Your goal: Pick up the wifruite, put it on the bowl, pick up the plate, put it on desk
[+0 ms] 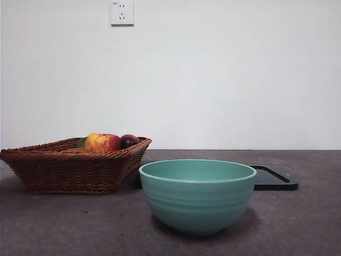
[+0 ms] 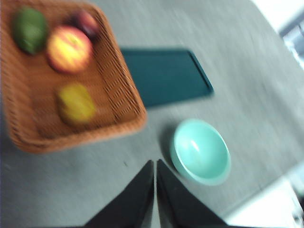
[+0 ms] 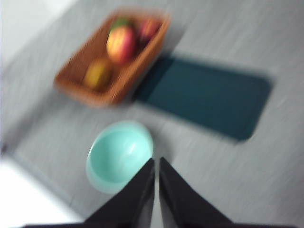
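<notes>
1. The wifruite (image 2: 76, 103) lies in the brown basket (image 1: 69, 170), at the left of the desk (image 1: 298, 224).
2. An apple (image 1: 102, 142) and a dark fruit (image 1: 129, 141) share the basket.
3. The teal bowl (image 1: 197, 197) stands near, right of the basket.
4. A dark tray (image 1: 274, 181) lies behind the bowl.
5. The left gripper (image 2: 155, 166) and right gripper (image 3: 156, 164) hang high, jaws pressed together, holding nothing.

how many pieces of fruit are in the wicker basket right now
4, all in the basket: green fruit, apple, dark purple fruit at one end, wifruite alone nearer the other.
</notes>
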### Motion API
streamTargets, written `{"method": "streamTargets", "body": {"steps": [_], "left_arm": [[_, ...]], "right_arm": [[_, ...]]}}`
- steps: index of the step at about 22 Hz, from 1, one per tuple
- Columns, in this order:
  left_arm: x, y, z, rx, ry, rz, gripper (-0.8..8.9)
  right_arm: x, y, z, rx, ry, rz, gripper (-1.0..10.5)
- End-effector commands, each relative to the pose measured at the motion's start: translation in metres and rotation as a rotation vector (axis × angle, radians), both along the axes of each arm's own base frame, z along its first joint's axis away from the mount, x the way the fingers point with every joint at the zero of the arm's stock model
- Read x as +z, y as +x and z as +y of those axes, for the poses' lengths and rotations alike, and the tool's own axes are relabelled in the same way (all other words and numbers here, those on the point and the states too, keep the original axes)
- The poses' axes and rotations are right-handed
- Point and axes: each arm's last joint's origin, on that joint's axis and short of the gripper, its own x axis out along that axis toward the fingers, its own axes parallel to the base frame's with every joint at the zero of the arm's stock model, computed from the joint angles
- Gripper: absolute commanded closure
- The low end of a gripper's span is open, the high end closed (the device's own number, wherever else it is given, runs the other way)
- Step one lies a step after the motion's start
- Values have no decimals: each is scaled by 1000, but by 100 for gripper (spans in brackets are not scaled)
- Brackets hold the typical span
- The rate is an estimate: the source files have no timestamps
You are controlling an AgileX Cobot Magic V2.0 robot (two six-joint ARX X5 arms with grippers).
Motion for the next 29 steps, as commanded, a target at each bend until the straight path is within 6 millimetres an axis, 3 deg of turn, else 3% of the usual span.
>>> {"method": "streamTargets", "body": {"steps": [1,7,9,11,12,17,21,29], "left_arm": [[4,3,-4,-61,20,-11,803],[2,4,-7,-102,40,-2,794],[2,4,-7,-102,40,-2,653],[2,4,-7,-102,40,-2,400],[2,4,-7,-100,38,-2,339],[3,5,-7,-95,35,-5,344],[3,18,-9,-48,35,-1,345],[-3,86,-31,39,149,81,358]], "right_arm": [[0,2,6,80,-35,23,941],[-3,1,13,148,-45,51,941],[-3,1,13,145,-46,52,909],[-3,1,13,136,-44,57,664],[-3,1,13,135,-42,59,548],[-3,1,13,135,-42,59,528],[-3,2,13,135,-41,56,528],[-2,2,13,135,-39,48,528]]}}
